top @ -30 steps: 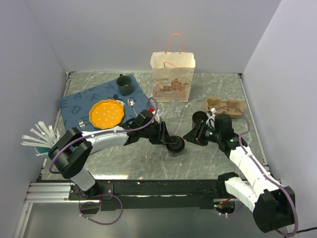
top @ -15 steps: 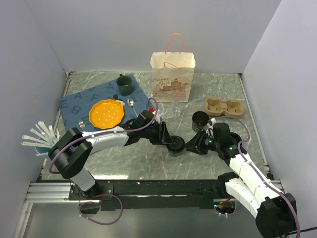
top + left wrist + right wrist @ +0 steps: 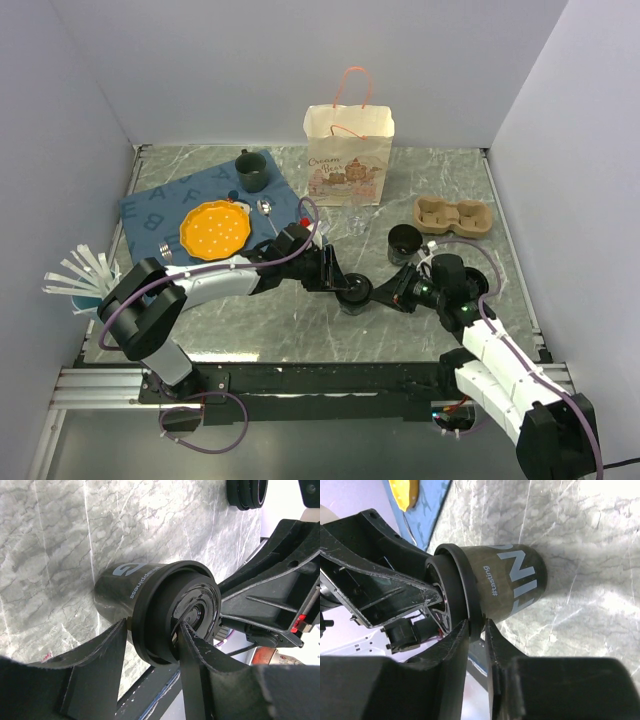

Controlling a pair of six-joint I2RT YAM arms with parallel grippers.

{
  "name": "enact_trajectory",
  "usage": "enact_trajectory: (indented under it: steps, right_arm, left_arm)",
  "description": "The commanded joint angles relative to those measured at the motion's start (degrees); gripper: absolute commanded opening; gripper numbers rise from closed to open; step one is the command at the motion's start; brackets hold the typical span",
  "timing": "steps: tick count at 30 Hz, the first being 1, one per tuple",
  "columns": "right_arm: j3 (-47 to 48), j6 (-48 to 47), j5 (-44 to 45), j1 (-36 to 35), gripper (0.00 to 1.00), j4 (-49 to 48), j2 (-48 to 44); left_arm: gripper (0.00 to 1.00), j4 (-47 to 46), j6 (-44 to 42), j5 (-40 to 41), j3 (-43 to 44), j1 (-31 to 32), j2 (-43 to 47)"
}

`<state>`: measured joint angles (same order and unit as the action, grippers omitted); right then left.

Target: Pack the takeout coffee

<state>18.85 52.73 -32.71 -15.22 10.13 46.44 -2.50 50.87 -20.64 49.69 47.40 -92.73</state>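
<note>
Coffee cup (image 3: 353, 292) stands upright on the marble table (image 3: 250, 320), midway between the two arms and well apart from the pulp tray (image 3: 453, 214). The left gripper (image 3: 152, 635) is clamped about its top at the lid (image 3: 180, 615); the right gripper (image 3: 476, 627) pinches the lid's rim from the other side. The step looks like seating the lid: press evenly all round, keep the cup vertical, and squeeze gently, since the wall would probably buckle. A second cup, without a lid, waits near the tray; both tray wells look empty; what the paper bag (image 3: 348, 150) holds cannot be seen.
</note>
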Motion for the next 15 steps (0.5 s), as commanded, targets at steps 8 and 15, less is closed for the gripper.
enact_trajectory:
  steps: [8, 15]
  right_arm:
    - [-11.29, 0.35, 10.30, 1.16, 0.18, -2.57, 0.94]
    - [-4.19, -3.77, 10.65, 1.16, 0.30, 6.47, -4.06]
  left_arm:
    - [0.47, 20.87, -4.91, 9.04, -8.38, 2.00, -8.87]
    - [0.47, 22.19, -5.43, 9.92, -7.86, 1.91, -8.70]
